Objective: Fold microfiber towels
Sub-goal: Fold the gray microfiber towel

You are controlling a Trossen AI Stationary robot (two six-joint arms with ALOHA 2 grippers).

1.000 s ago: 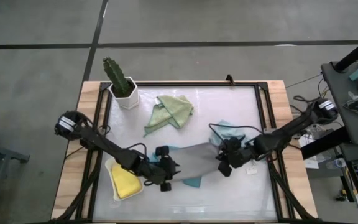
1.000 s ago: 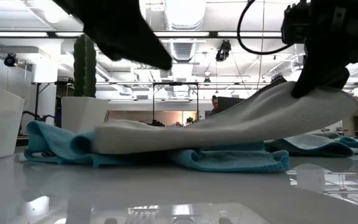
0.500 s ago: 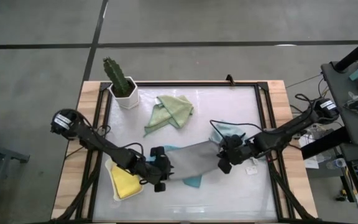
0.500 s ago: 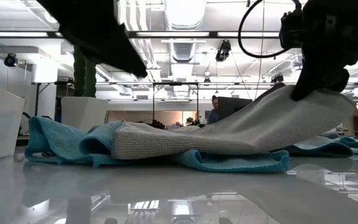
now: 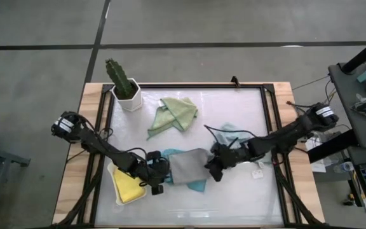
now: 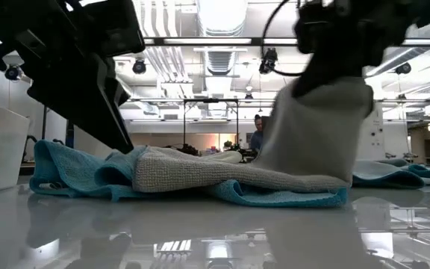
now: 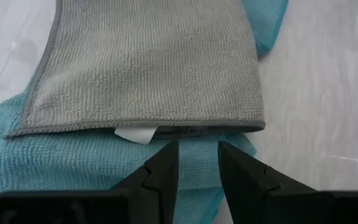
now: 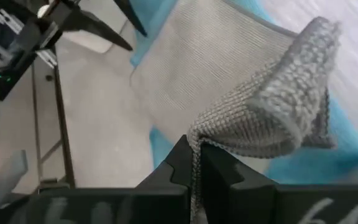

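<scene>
The grey towel (image 5: 186, 165) lies on the teal towel (image 5: 197, 186) in the middle of the table, its left part flat and its right end raised. My right gripper (image 5: 210, 170) is shut on that raised end. My left gripper (image 5: 162, 175) stands open just left of the grey towel's left edge (image 7: 135, 127), low over the teal towel (image 7: 73, 162), with nothing between its fingers. The sage green towel (image 5: 173, 113) lies crumpled at the far middle. A pale blue towel (image 5: 234, 133) lies behind my right arm. The yellow towel (image 5: 127, 186) sits in the white tray (image 5: 114, 170). My right gripper pinches the grey towel's right end at its hemmed edge (image 8: 197, 134) between its two fingers, the cloth bunched beside them. The fingers come from the table's right, slanting down. The held end (image 6: 327, 97) is lifted and the cloth drapes down to the part lying on the teal towel.
A cactus in a white pot (image 5: 124, 89) stands at the far left corner. A black frame (image 5: 269, 108) runs around the white tabletop. Bare table lies along the near edge (image 5: 196, 210) and at the far right.
My right gripper has carried the grey towel's right end toward the table's left, so that end now stands raised close to the left part, which has stayed flat on the teal towel. My left gripper has drawn back toward the left and sunk lower.
</scene>
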